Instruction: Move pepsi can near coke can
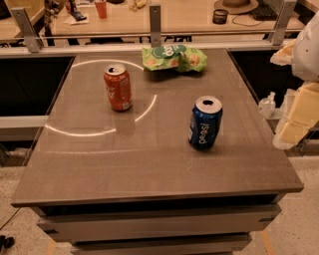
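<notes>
1. A grey-brown table (149,164) is seen from above and in front, with its top taking up most of the view.
2. The pepsi can (205,123) is found standing on its base on the right half of the table, about midway between the front and back edges. Its silver top is turned up and its white lettering is seen running down the side.
3. The coke can (117,87) is found standing upright on the left half of the table, farther back than the pepsi can.
4. The two cans are set well apart, with bare tabletop between them. The pepsi can is placed to the right of and in front of the coke can.
5. A crumpled green snack bag (174,58) is laid at the back edge of the table, behind both cans and nearer to the coke can.
6. A bright ring of reflected light (94,130) is seen on the tabletop, curving around the coke can.
7. The gripper (294,122) is seen as a pale cream shape at the right edge of the view, beyond the table's right side and apart from both cans. Nothing is seen held in it, and it is wide apart.
8. A small clear bottle (267,104) is seen just off the table's right edge, beside the gripper.
9. A red cup (101,8) is seen on a lighter counter behind the table.
</notes>
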You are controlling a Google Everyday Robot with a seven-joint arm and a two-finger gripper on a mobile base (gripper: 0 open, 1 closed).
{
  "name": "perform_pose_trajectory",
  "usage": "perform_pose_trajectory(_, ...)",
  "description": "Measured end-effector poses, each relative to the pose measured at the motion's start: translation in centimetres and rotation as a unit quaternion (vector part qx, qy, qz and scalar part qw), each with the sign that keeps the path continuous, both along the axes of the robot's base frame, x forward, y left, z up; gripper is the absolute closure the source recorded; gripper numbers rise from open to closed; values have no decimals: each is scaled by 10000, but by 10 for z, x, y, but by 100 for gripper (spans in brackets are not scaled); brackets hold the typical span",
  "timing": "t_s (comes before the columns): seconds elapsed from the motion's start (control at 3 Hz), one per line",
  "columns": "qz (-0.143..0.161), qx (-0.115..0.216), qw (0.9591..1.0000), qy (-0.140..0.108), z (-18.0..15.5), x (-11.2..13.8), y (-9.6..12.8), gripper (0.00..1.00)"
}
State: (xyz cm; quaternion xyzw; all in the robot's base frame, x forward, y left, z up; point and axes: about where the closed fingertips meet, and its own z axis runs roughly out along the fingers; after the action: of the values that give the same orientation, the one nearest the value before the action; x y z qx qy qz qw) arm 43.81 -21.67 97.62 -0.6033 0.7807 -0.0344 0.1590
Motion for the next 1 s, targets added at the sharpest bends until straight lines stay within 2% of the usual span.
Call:
perform_pose_trajectory(0.33, 0, 0, 10000, 0, 0, 0, 0, 0)
perform_pose_trajectory(0.67, -196, 468, 9986, 125, -5, -1, -6, 0)
perform_pose_trajectory(1.0, -518, 1551, 9864, 190, -42, 6, -37, 0)
